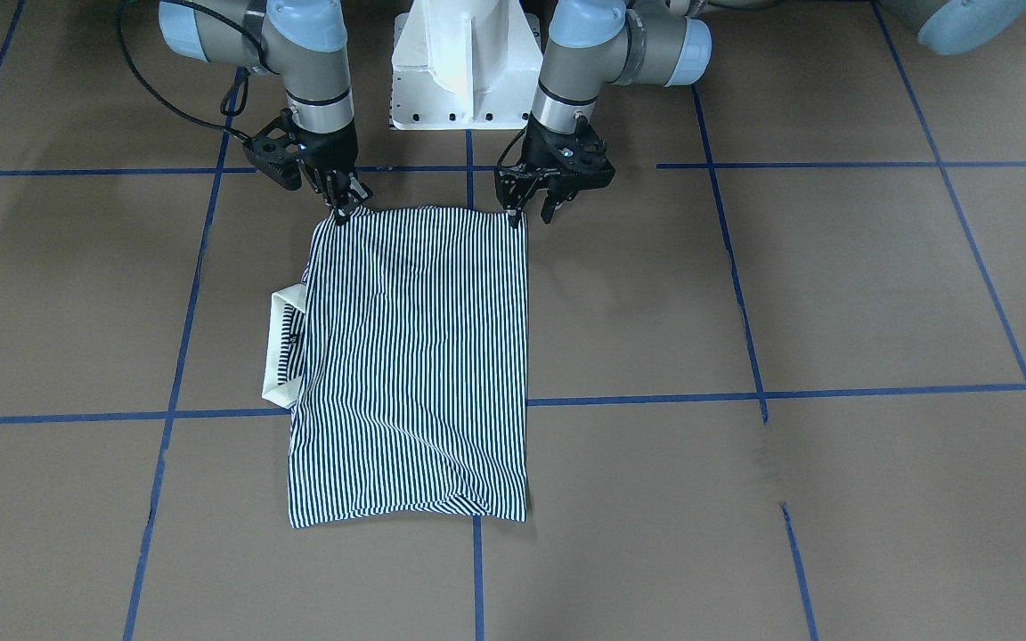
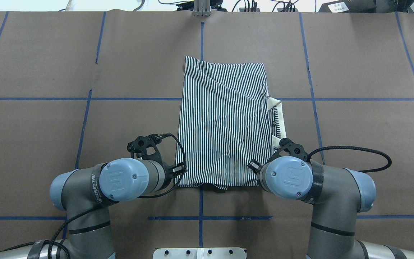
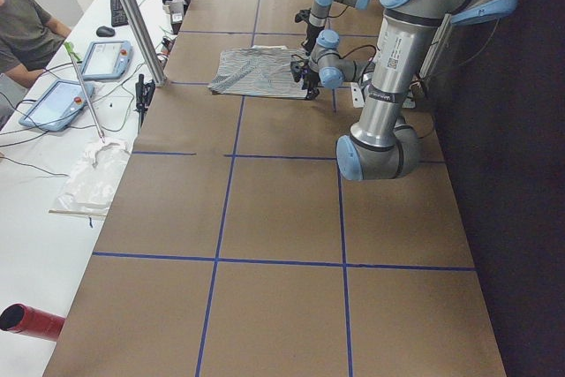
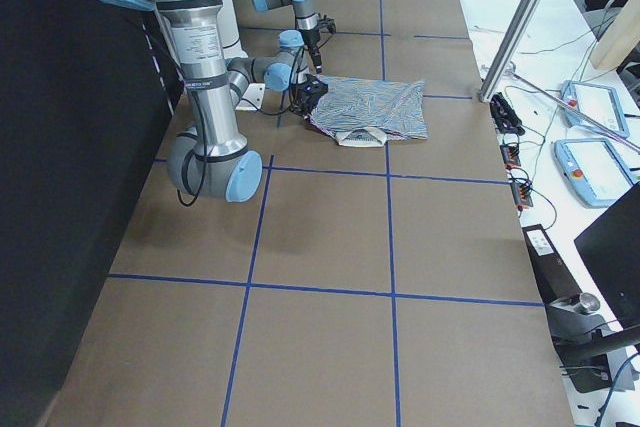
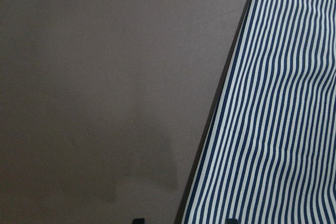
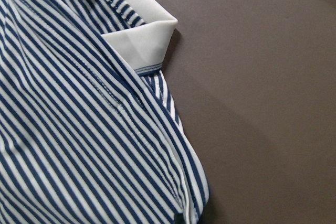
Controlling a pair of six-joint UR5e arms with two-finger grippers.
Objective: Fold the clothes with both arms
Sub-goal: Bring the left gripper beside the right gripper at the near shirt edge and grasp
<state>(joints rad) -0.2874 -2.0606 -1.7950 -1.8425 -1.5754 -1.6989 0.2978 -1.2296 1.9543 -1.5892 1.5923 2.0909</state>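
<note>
The striped polo shirt (image 1: 415, 356) lies folded into a tall rectangle in the middle of the table (image 2: 31, 126). Its white collar (image 1: 280, 347) sticks out on my right side. My right gripper (image 1: 341, 211) is down at the shirt's near right corner, fingers together, shut on the cloth. In the right wrist view the cloth (image 6: 79, 129) bunches up toward the camera below the collar (image 6: 139, 40). My left gripper (image 1: 531, 214) is at the near left corner, fingers apart. The left wrist view shows the shirt's side edge (image 5: 278, 129) between the fingertips.
The white pedestal base (image 1: 464, 62) stands just behind both grippers. Blue tape lines cross the brown table. Past its far edge is a metal post (image 3: 132, 15), a side bench with tablets (image 3: 106, 59) and a seated person (image 3: 22, 24).
</note>
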